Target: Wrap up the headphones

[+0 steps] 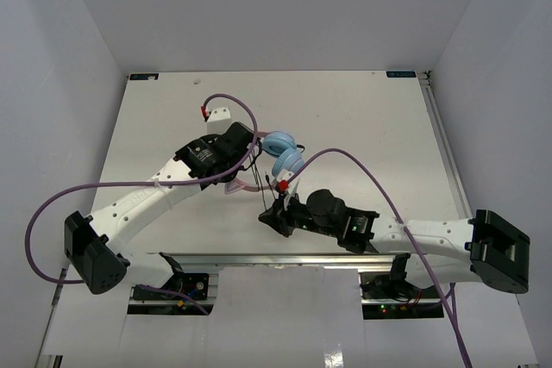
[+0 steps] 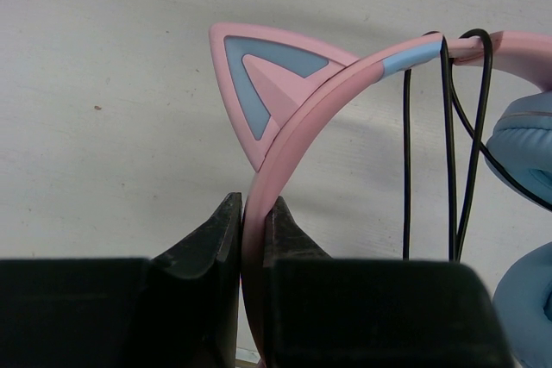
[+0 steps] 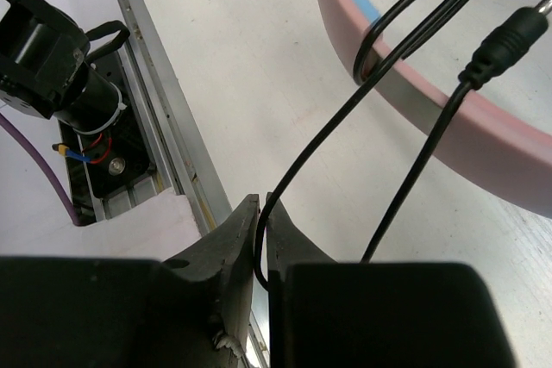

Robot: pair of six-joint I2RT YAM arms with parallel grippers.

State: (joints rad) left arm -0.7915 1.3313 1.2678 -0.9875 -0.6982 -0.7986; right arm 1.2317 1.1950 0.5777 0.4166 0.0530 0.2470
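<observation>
The headphones [image 1: 285, 154], with light blue ear cups and a pink headband, are held up above the table's middle between both arms. My left gripper [image 1: 245, 151] is shut on the pink headband [image 2: 345, 84] just below a cat ear [image 2: 259, 84]; its jaws [image 2: 256, 213] pinch the band flat. Several strands of the thin black cord [image 2: 448, 170] hang looped over the band beside a blue ear cup [image 2: 526, 152]. My right gripper [image 1: 274, 213] holds that cord [image 3: 328, 131] between its nearly touching jaws [image 3: 262, 208]. The cord's plug [image 3: 509, 40] hangs free by the headband [image 3: 448, 127].
An aluminium rail [image 1: 285, 260] runs along the near table edge, close under my right gripper [image 3: 164, 135]. Thick purple arm cables [image 1: 362, 161] arch over the table. A small white block with a red tip [image 1: 216, 113] is mounted on the left gripper. White walls enclose the table.
</observation>
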